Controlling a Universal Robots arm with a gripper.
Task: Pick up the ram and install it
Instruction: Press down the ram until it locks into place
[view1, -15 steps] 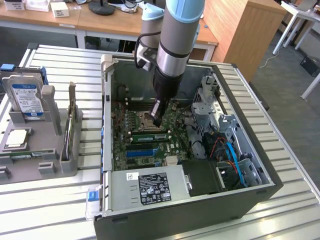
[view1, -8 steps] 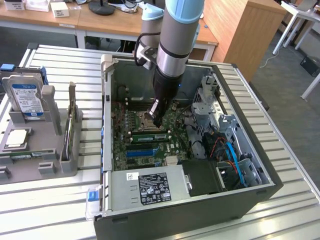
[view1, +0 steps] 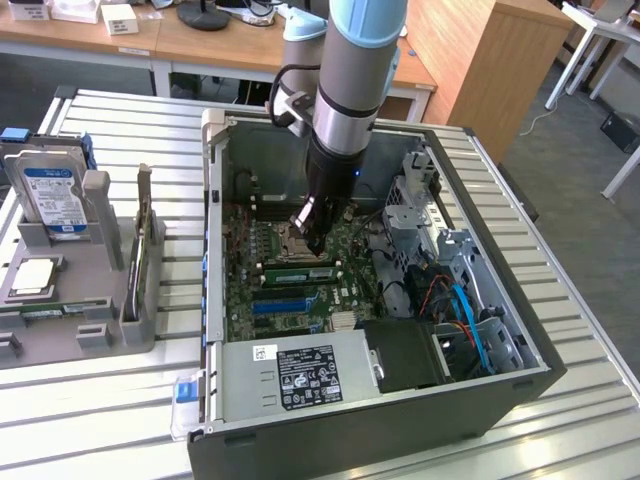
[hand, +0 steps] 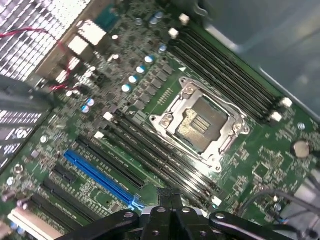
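The ram (view1: 300, 272) is a green stick lying along a memory slot on the motherboard (view1: 285, 300), just beside the silver processor socket (view1: 283, 237) inside the open computer case (view1: 330, 400). My gripper (view1: 316, 240) hangs straight down into the case, directly above the ram and the socket's edge. Its fingers are shut with nothing showing between them. Whether the tips touch the ram I cannot tell. In the wrist view the gripper (hand: 172, 205) sits over the end of the black memory slots (hand: 160, 152) that run next to the socket (hand: 202, 122).
The case's metal walls, a drive cage (view1: 420, 210), loose cables (view1: 460, 310) and the power supply (view1: 310, 365) crowd the motherboard. At the exterior view's left, a grey holder (view1: 90, 300) carries a hard drive (view1: 48, 195), a square chip (view1: 30, 278) and an upright card (view1: 142, 240).
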